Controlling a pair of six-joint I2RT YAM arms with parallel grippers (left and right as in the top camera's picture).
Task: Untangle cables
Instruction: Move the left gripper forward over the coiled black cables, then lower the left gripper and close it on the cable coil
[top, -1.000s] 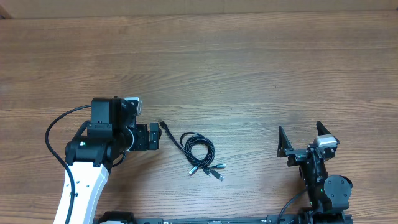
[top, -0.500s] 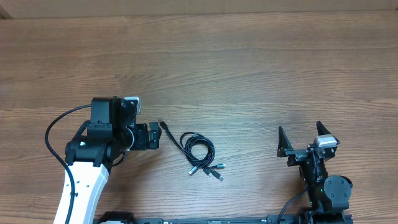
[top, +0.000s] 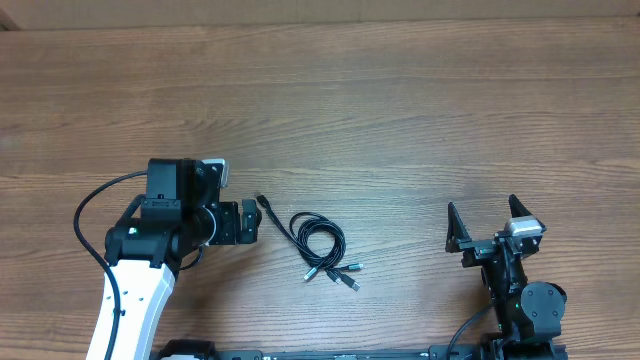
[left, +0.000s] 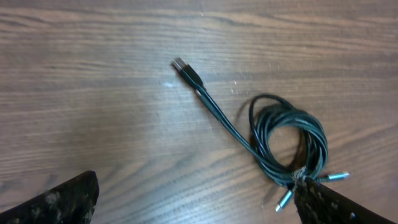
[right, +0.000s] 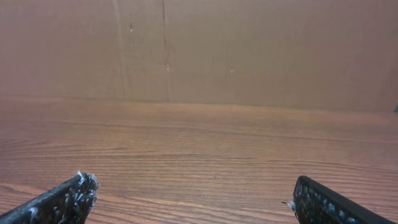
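The cables (top: 320, 243) lie as one small bundle on the tabletop (top: 400, 110), close to the edge where the arms are mounted and on the left half of it. The left fingers (left: 59, 202) stand wide apart with nothing between them, pointing mostly down at the table, tilted toward the bundle. The right fingers (top: 452, 228) are just as wide and empty, well apart from the bundle on the other side, and their own camera shows only bare wood and a plain tan wall behind it. The left arm is plainly the nearer one. The bundle has a loose coil (left: 317, 140) and a straight tail, which ends in a dark plug (left: 186, 71). The tail's long axis runs on a slant: the plug is the end nearest the left fingers, set a little toward the far edge, and the coil lies farther along and nearer the arms' edge. A reach for the plug would probably be short, down and slightly toward the far edge. By count there is one bundle, one dark plug and three silvery tips (top: 349, 268) fanning out of the coil's near side in the overhead view. The left wrist view shows only two of them. I cannot tell how many separate cords make up the coil, since the loops overlap.
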